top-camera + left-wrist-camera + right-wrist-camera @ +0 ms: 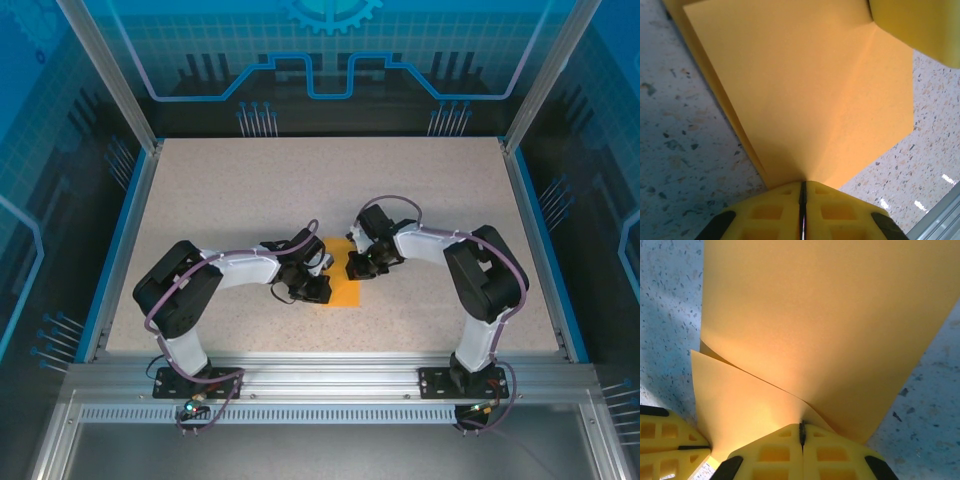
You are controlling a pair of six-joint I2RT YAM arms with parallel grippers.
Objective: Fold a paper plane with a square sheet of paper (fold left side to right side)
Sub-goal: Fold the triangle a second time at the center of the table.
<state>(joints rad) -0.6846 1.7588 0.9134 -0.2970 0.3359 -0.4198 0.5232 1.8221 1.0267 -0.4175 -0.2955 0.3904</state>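
Thin bright orange square sheet of paper (347,291) is found mid-way across the speckled table (200,200), two layers showing. Left gripper (802,187) and right gripper (801,427) are each clamped on its edge. Side fold is judged begun but uncreased; dart shaping remains.

The left end effector (802,187) pinches the orange square sheet of paper (810,90) over the speckled table (680,150).

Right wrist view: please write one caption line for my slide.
Right gripper shut on a folded orange sheet of paper over the speckled table, the left gripper's yellow fingers close beside.
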